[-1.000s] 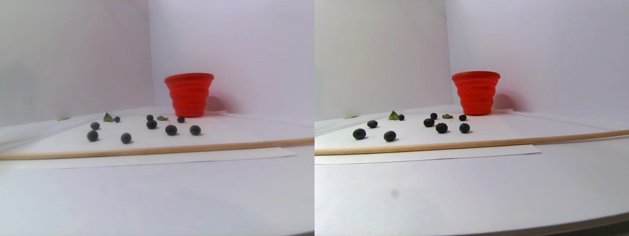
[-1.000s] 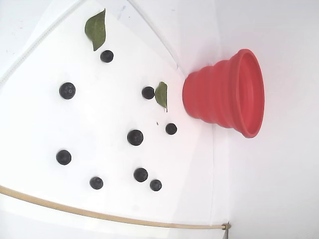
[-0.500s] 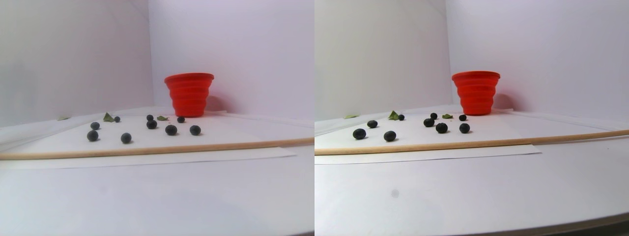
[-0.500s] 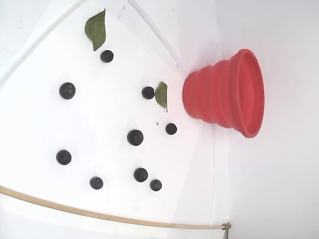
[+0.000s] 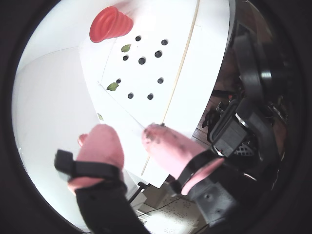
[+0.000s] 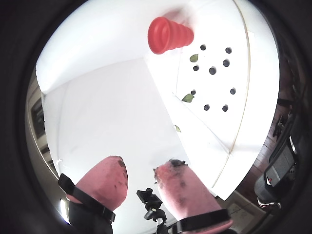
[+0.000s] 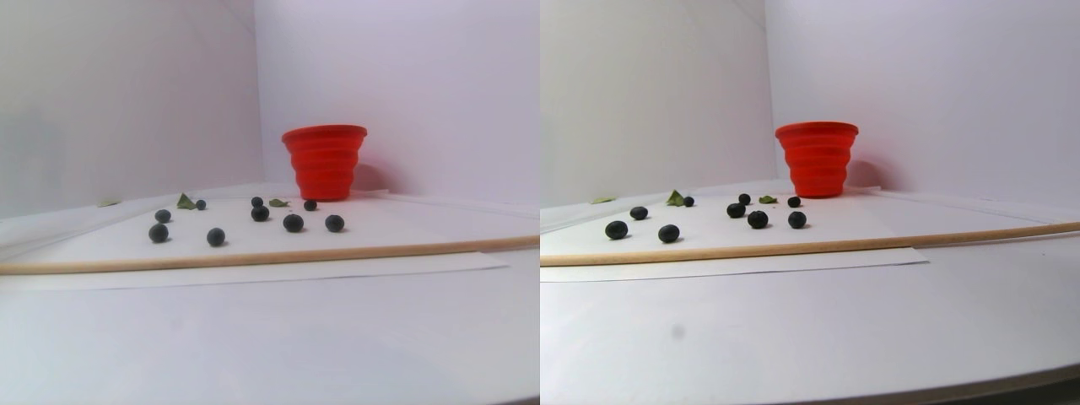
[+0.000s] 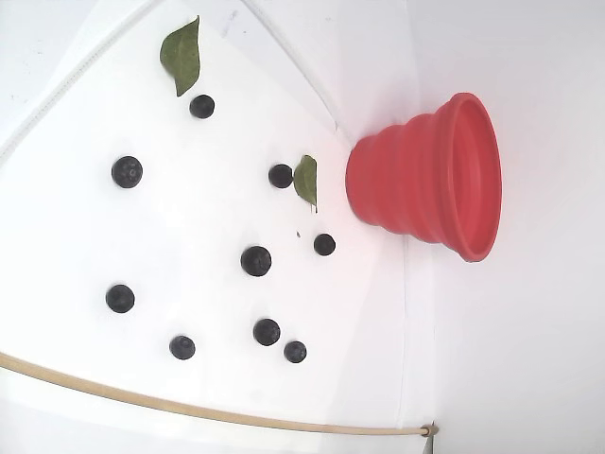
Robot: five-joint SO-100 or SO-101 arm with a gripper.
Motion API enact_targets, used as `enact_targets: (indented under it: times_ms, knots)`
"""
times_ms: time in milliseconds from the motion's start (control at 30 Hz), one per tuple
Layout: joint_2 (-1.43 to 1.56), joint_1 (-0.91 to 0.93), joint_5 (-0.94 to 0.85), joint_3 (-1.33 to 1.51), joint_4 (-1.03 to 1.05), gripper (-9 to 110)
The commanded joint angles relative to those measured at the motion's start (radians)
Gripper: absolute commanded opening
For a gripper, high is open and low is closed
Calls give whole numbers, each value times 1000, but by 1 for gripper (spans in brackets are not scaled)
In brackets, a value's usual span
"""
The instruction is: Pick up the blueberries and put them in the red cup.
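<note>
Jaws spread and empty, high above the desk, no berry picked yet.

The gripper [image 5: 131,139] shows its two pink fingers [image 6: 109,178] apart at the bottom of both wrist views, holding nothing. The blueberries [image 8: 256,260] lie scattered on the white sheet in the middle of the fixed view, among green leaves [image 8: 181,55]; the red cup [image 8: 430,177] stands beside them at right. I'd pick an isolated berry, descend straight over it, and close gently.
</note>
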Motion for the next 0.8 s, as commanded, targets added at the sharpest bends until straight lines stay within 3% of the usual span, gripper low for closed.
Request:
enact_targets:
  times_ms: [0, 367, 600, 767]
  knots:
    - [-15, -51, -20, -18, -8, 12]
    - [-94, -14, -40, -48, -3, 13]
    - [-233, -58, -71, -114, -147, 13]
    - [-176, -72, -212, -23, -137, 13]
